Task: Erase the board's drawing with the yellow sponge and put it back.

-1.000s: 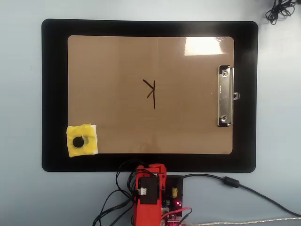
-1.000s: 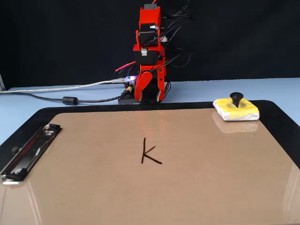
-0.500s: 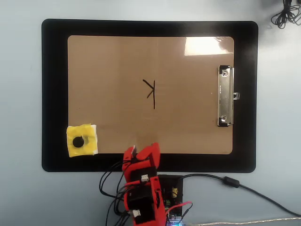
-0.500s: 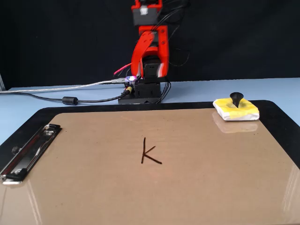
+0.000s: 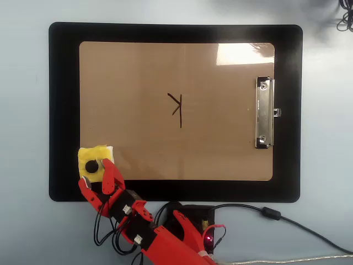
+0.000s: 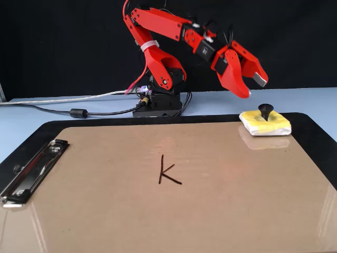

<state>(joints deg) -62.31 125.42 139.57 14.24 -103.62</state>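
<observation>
Your arm has swung from folded rest out over sponge point(image 5: 96, 164) at board's point(image 5: 220, 154) 7 o'clock. Gripper point(image 6: 253, 87) part-open, empty, above knob. K point(image 5: 175, 108) untouched; grasp next.

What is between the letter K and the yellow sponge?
Nothing. In the overhead view, only bare brown board lies between the drawing and the yellow sponge. The claw hangs by the sponge's other side.

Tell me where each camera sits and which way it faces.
Overhead view: straight above, looking down on the board; the arm enters from the bottom edge, gripper by the sponge.
Fixed view: low at the board's far side, facing the arm's base; jaws apart above the sponge.
Both show the K.
</observation>
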